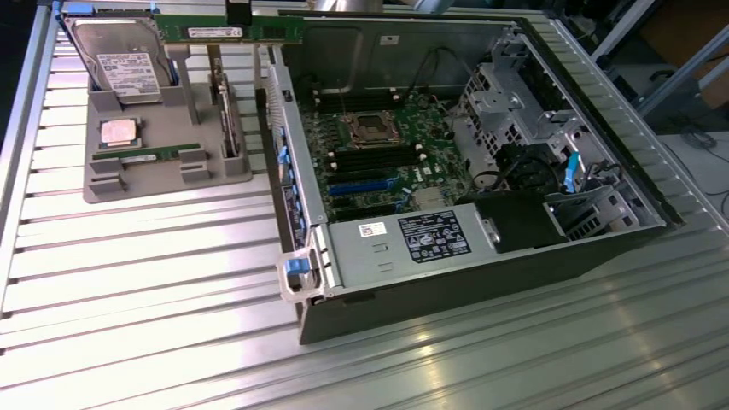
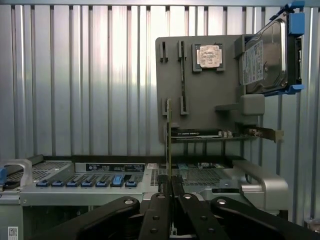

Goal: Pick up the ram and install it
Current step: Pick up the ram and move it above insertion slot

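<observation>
Gripping the ram [image 1: 228, 31] by its upper edge, our claw [image 2: 170, 184] is pinched narrow on the green stick. In the exterior view the stick hangs level in the air, at twelve o'clock of the gray tray [image 1: 171, 175] and eleven o'clock of the open computer case [image 1: 456, 282]. We judge the hold thin: any tilt could let the stick slip, strike the case wall, or miss the black slots [image 1: 367, 159].

Exterior high overhead; wrist behind fingers [image 2: 159, 215]
</observation>
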Robot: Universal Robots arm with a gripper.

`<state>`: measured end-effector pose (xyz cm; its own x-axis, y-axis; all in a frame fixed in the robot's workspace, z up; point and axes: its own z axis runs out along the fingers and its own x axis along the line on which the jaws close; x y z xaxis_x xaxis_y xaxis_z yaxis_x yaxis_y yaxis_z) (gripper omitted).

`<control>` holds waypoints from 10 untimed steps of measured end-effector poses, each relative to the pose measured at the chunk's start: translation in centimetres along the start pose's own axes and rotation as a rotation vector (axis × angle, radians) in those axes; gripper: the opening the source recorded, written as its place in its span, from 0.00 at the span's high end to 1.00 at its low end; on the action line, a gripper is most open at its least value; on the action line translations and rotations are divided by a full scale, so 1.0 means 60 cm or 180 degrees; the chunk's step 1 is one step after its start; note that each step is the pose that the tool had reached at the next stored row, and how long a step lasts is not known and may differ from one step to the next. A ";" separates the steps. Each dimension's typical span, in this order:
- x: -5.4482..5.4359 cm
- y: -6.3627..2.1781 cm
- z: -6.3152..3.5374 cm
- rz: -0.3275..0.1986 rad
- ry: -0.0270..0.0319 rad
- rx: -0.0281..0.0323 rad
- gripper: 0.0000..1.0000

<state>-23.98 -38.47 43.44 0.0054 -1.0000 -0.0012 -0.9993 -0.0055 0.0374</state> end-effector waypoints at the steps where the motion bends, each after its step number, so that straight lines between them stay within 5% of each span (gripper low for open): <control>1: 0.000 -0.002 0.000 0.0000 0.0000 0.0000 0.88; 10: 0.000 -0.024 -0.001 0.0000 0.0000 0.0000 0.88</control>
<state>-22.52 -38.47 43.44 0.0055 -1.0000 -0.0013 -0.9993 -0.0055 0.0373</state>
